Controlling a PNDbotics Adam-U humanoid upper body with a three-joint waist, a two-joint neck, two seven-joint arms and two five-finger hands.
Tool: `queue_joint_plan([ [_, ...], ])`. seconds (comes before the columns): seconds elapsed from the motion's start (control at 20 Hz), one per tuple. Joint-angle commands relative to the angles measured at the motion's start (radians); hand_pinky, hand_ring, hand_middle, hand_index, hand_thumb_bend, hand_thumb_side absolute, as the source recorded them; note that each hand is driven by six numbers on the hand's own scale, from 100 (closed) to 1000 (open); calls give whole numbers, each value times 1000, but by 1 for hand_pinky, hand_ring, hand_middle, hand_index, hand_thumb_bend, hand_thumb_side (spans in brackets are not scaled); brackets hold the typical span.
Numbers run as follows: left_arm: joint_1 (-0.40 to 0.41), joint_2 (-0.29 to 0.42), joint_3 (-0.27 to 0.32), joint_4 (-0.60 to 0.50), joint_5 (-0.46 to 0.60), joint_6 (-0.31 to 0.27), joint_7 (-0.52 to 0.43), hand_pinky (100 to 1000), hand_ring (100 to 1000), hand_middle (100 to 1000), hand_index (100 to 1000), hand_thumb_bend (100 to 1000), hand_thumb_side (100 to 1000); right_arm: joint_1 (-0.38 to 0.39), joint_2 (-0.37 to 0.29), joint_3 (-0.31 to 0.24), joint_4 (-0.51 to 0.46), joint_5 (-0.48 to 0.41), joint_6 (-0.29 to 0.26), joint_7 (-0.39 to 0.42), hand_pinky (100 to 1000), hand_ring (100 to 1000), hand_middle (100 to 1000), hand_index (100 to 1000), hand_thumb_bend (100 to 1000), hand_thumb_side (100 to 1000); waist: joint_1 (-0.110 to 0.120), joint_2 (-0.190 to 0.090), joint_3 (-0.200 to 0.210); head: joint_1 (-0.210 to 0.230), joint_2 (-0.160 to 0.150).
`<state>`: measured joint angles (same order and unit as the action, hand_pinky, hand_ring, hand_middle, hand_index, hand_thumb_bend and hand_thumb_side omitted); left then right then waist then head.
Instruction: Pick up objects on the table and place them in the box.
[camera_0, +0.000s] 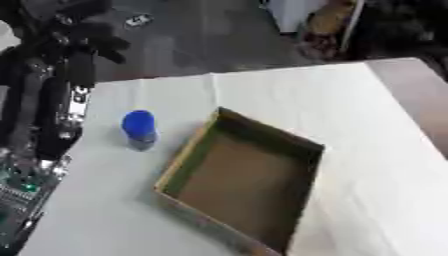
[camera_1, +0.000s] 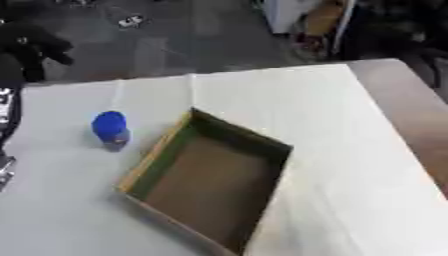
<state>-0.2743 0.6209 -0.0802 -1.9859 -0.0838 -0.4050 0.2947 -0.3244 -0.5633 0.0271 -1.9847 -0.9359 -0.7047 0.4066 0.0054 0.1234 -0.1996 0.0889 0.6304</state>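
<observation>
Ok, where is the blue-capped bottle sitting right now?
The blue-capped bottle stands upright on the white table, just left of the open cardboard box and outside it, with the left robot hand raised beyond it at the upper left.

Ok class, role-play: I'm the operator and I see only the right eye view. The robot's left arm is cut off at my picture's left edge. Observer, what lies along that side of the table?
Observer: The left eye view shows the black forearm in full. It carries a white label and runs down along the left edge of the table, to the left of the blue-topped bottle and not touching it.
Operator: And below the arm, towards the lower corner?
Observer: A green circuit board fills the lower left corner there, apart from the cardboard box.
</observation>
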Motion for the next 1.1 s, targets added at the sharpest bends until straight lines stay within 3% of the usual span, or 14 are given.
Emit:
queue_joint_plan([
  [0.05,-6,12,4,-14,1,0,-4,549,618,852,788,100,783,-14,-29,-14,-15,-5,-202,203,100,358,356,273,100,740,1,-10,0,10,-4],
  [0.6,-5,13,4,-14,2,-1,-7,550,619,853,787,100,783,-14,-29,-13,-15,-6,-202,203,100,358,356,274,100,742,1,-10,0,12,-5],
  [0.8,-4,13,8,-14,0,3,-3,547,618,854,788,100,783,-11,-28,-18,-15,4,-202,203,100,364,362,274,100,736,1,-9,0,47,5],
  [0.95,0,8,11,-14,0,22,1,542,615,851,791,100,790,8,-24,-74,-15,50,-202,208,102,377,374,275,100,729,3,-8,-8,85,27],
  [1.1,2,9,15,-14,4,49,-2,534,611,852,803,100,782,33,-16,-117,-15,109,-202,135,109,379,377,293,100,728,3,-6,-16,95,34],
])
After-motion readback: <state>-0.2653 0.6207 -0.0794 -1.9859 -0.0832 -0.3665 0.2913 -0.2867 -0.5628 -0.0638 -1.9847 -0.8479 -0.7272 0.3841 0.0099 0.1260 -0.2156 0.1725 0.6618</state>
